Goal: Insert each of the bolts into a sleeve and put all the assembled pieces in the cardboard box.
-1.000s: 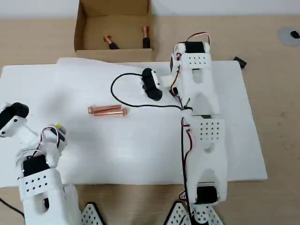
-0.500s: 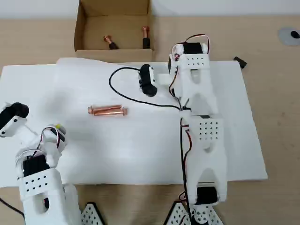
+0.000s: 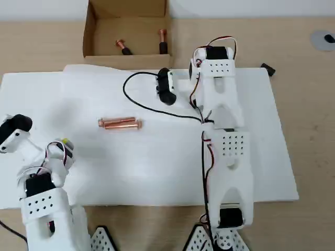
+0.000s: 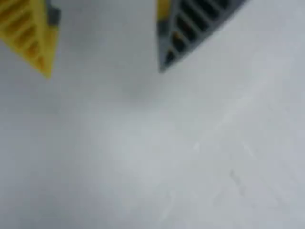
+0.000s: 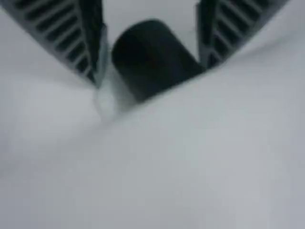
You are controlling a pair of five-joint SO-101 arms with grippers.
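Observation:
Two copper bolts [image 3: 119, 124] lie side by side on the white foam sheet [image 3: 157, 167], left of centre. The cardboard box [image 3: 90, 32] at the back holds two bolts fitted in black sleeves [image 3: 163, 41]. In the right wrist view a black sleeve [image 5: 152, 57] lies on the foam between the fingers of my right gripper [image 5: 150, 71], which is open, with a thin gap on one side. The right arm [image 3: 217, 83] stretches to the foam's far edge near the box. My left gripper [image 4: 102, 67] is open over bare foam at the near left [image 3: 63, 149].
A black cable [image 3: 137, 100] loops over the foam between the bolts and the right arm's wrist camera [image 3: 166, 87]. A small black piece [image 3: 267, 69] lies off the foam's far right corner. A grey disc [image 3: 323, 40] sits at the table's right edge.
The right arm's wrist and its camera have shifted a little farther back toward the box, pulling the cable loop along. The left arm and the bolts have not moved.

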